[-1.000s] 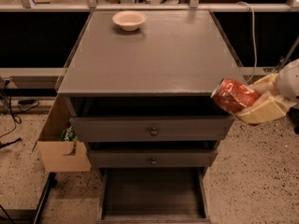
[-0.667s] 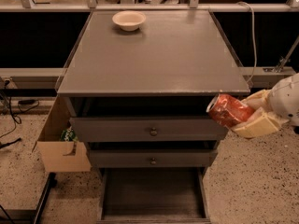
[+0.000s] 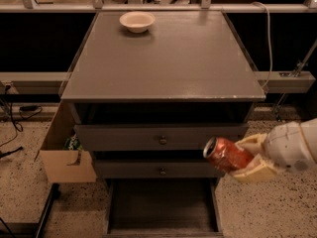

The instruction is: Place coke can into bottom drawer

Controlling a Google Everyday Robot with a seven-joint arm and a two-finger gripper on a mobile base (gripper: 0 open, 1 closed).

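Item: coke can (image 3: pixel 228 154), pinched in gripper (image 3: pixel 249 158), right of cabinet (image 3: pixel 163 58).
Can lies sideways between the cream fingers (image 3: pixel 253 174), above the open bottom drawer (image 3: pixel 161 207), right side.

No legible txt, incl. on coke can (image 3: pixel 225 154) in tool (image 3: pixel 243 158) at lower right.

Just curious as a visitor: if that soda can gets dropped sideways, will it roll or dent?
Likely rolls: the can lies on its side in the gripper, at the right front of the cabinet, and the open bottom drawer has a flat floor. Probably light and thin-walled, so hard squeezing might dent it. Its smooth metal may slip.
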